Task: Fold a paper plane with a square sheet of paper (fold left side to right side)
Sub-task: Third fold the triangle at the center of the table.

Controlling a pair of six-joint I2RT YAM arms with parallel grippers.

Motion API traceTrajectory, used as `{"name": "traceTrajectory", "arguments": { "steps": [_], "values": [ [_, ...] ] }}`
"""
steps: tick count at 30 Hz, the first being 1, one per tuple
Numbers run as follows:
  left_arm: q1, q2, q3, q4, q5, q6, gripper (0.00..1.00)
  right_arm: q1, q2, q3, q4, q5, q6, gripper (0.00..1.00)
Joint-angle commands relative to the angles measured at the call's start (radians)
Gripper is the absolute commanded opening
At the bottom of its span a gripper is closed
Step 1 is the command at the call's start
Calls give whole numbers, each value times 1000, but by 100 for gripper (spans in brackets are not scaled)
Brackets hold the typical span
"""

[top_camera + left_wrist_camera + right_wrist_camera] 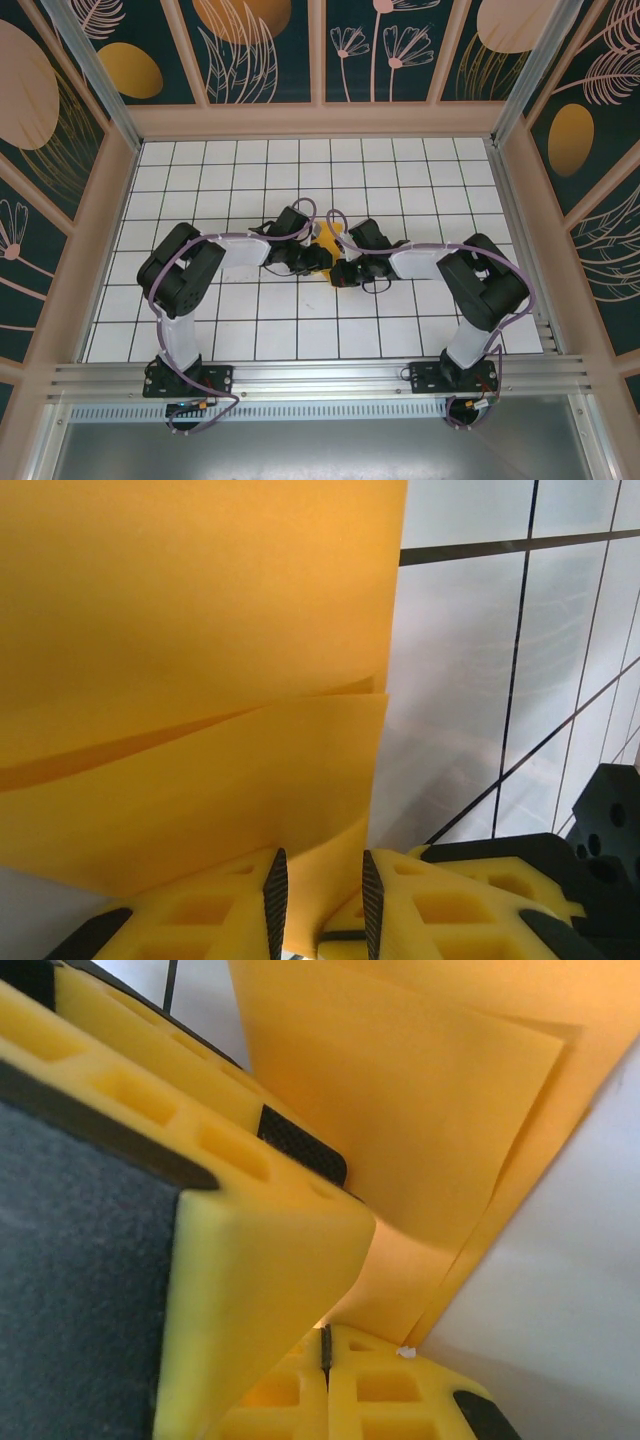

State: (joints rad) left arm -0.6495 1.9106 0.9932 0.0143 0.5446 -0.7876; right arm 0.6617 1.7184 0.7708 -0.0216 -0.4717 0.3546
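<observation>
The square sheet of paper (326,238) is orange-yellow and lies at mid-table, folded so that two layers overlap (200,630) (420,1110); both wrists cover most of it from above. My left gripper (318,260) (320,880) stands narrowly open, and a loose flap of the sheet hangs down into the gap. Close beside it, my right gripper (345,272) (323,1345) is shut, its tips touching the sheet's lower edge. I cannot tell whether paper is pinched there. One left finger (260,1260) sits just above the right fingertips. The paper plane in the making is in view: it is this sheet.
The white gridded table (250,170) is boxed in by patterned walls (60,200) at the left, right and back. An aluminium rail (320,378) carrying both arm bases runs along the near edge. Bare tiles (470,680) lie to the right of the sheet.
</observation>
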Motion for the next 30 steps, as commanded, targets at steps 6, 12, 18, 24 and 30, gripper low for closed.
{"name": "traceTrajectory", "arguments": {
  "steps": [6,12,18,24,30],
  "values": [
    [26,38,11,-71,-101,58,31,-1,84,-45,-218,164,-12,0],
    [97,56,22,-72,-110,99,31,3,81,-50,-230,171,-13,0],
    [173,75,68,-110,-130,156,32,4,78,-57,-230,164,-9,0],
    [224,114,131,-147,-149,197,33,5,74,-58,-227,160,-6,0],
    [229,100,141,-134,-117,192,37,6,68,-55,-211,143,-9,0]
  ]
}}
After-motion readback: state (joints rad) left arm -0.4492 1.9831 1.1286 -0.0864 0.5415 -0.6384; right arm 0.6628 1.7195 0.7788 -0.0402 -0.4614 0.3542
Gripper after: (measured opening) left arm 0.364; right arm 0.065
